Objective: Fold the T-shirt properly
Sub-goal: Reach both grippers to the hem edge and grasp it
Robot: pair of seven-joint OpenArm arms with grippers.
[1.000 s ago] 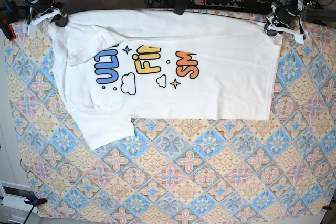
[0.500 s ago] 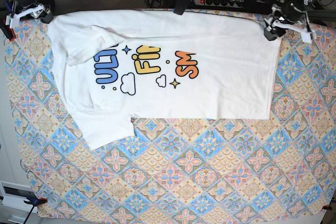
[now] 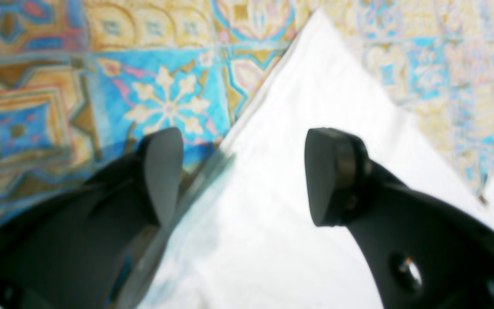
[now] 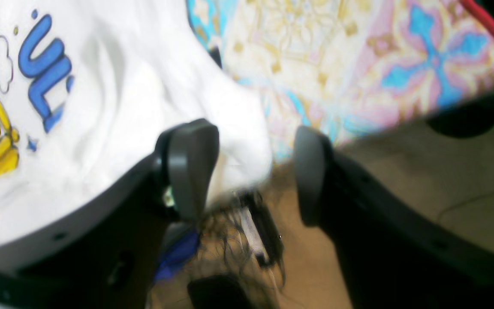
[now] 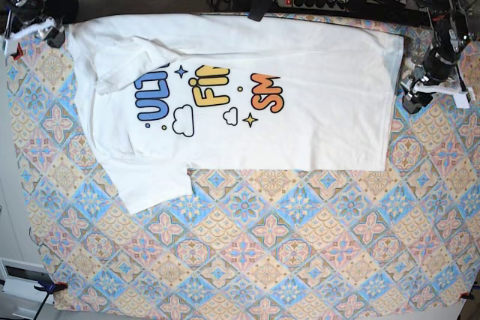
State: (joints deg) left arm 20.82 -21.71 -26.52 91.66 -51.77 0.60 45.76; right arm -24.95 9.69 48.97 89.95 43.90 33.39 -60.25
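You are looking straight down from overhead in the base view; each wrist view is peering close past its own fingers, all three sharing the T-shirt and patterned tablecloth.

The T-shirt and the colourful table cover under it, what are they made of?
The T-shirt looks like soft white cloth, probably cotton: matte, with gentle wrinkles, and folded over on itself. Its letters look like smooth printed ink. The table cover looks like a flat printed sheet with a tile pattern; whether it is cloth or vinyl cannot be told.
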